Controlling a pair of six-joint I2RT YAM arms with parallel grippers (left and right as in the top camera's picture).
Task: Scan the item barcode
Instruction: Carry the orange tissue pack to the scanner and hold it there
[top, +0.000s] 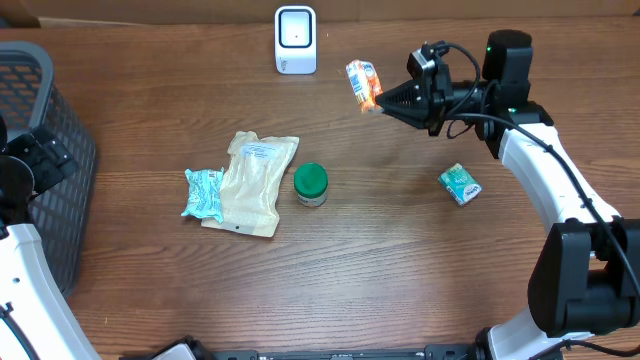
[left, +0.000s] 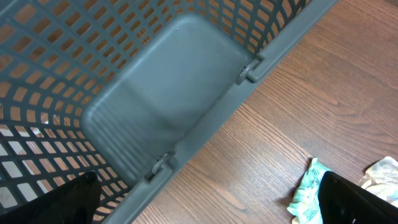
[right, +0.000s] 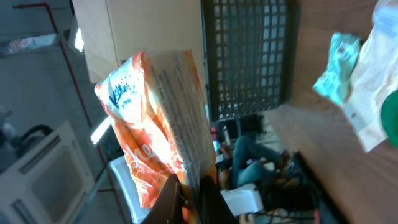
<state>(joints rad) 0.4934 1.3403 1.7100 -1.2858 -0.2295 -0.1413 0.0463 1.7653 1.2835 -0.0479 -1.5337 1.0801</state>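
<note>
Table (top: 400, 280) wood-grain, matt; basket (left: 180, 87) grey moulded plastic, smooth; orange packet (top: 363, 83) glossy crinkled film; scanner (top: 295, 40) white shiny plastic; beige pouch (top: 255, 182) matt, wrinkled, paper-like

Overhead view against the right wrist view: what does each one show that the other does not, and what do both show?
Only the overhead view shows the white scanner and the small green box. Only the right wrist view shows the fine print on the side of the orange packet and part of the room behind it. Both show that packet held in the right gripper, the grey basket, the teal packet and the beige pouch.
</note>
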